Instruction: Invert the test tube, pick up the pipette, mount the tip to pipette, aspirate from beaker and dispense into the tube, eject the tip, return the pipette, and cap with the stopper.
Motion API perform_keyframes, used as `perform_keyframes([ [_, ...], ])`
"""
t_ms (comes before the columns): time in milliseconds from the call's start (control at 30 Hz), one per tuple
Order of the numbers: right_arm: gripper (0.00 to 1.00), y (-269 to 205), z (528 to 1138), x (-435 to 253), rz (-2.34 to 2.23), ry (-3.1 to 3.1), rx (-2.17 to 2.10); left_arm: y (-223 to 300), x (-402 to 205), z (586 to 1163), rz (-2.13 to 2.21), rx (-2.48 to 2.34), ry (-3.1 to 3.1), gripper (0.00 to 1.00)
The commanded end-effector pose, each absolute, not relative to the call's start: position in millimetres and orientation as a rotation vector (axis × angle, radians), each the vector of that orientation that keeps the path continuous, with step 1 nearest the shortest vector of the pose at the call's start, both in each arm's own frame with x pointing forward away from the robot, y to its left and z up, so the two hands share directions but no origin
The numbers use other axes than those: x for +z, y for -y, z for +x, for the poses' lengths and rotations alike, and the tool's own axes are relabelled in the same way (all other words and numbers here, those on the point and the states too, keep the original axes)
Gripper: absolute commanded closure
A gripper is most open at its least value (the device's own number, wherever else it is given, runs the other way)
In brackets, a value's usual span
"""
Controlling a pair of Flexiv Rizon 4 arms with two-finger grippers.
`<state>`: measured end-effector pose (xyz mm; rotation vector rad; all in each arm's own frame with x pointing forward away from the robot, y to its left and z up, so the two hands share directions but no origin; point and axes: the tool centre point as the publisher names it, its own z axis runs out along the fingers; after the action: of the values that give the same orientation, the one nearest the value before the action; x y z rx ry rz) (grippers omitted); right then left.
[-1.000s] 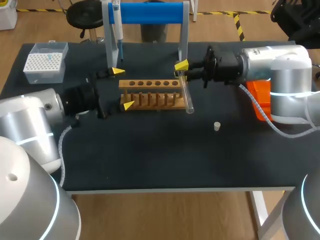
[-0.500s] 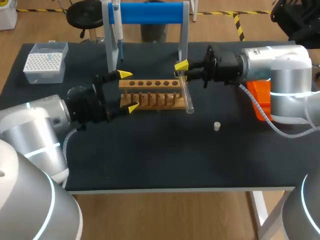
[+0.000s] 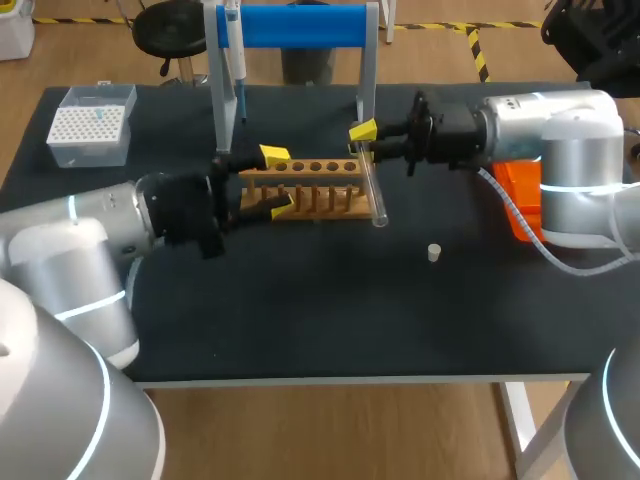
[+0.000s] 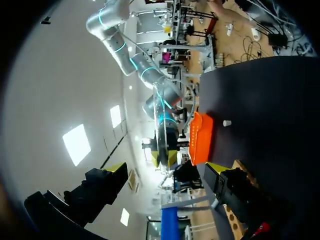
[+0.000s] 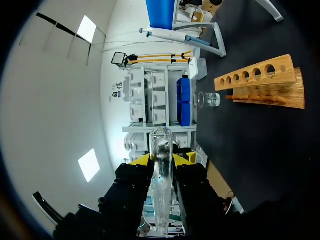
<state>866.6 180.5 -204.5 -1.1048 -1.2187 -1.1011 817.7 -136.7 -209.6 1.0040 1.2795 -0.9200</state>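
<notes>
As the task stands at its tube step, the entries read as follows.

Right hand: clenched on the tube, a finger on each side of the glass near one end. The tube is held about level, high above the right end of the rack. Which end is the mouth cannot be told.

Left hand: released, fingers spread, one over the other in the air above the rack's left end. Neither touches the wood.

Pipette: on its stand, not yet taken.

Tip box: far left corner of the counter.

Stopper: alone on the counter, well apart from the rack.

Beaker: beyond the rack, seen from the right wrist only.

Hazards, as judged:
- The glass is smooth and held high, so a turn or a knock could make the tube slip or crack.
- If the left hand closes or pushes off-line, the tube may slide or tip in the right hand.
- Both hands are above the one rack, so reaching further inward risks contact between them.
</notes>
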Motion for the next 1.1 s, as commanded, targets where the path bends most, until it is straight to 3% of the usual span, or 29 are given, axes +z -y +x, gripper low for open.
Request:
perform_keyframes([
  [33,1.00,-180.7,865.6,-203.4,-1.110,1.220,-1.103,137.7,-208.7,819.5,1.196,-0.900,-1.171,0.00],
  [1100,1.00,-180.7,865.6,-203.4,-1.110,1.220,-1.103,228.2,-204.3,793.0,1.179,-1.060,-1.278,0.00],
])
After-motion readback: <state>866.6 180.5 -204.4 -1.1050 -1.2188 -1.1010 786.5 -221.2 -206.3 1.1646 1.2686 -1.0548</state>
